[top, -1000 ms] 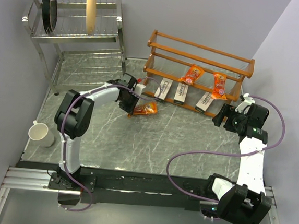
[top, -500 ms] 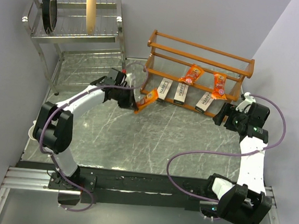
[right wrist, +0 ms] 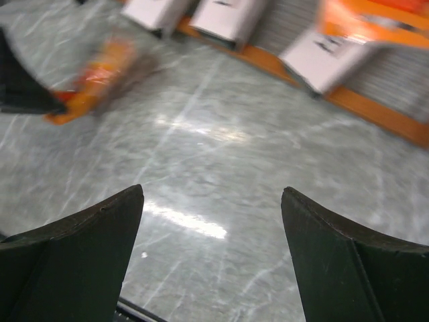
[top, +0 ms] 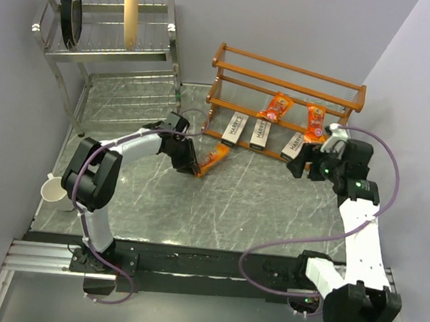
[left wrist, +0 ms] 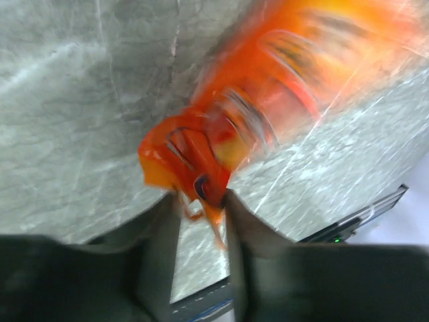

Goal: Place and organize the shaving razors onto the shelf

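Pack [top: 214, 158] sits low, just before left end of shelf [top: 355, 98], tail between left gripper [left wrist: 201, 201] jaws, which are part apart; can't tell if pinching. Right gripper [right wrist: 211, 228] gapes, empty. Suggest firm regrip, lift, lay beside other packs [top: 278, 106].

1 orange pack [left wrist: 268, 94] blurred & cut off at top edge; left pincer [left wrist: 201, 201] grip unclear.

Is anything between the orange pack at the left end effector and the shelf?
Yes. Two grey boxes leaning on the bottom rail of the shelf sit right behind the orange pack at the left end effector. The middle rail above them looks free at its left end.
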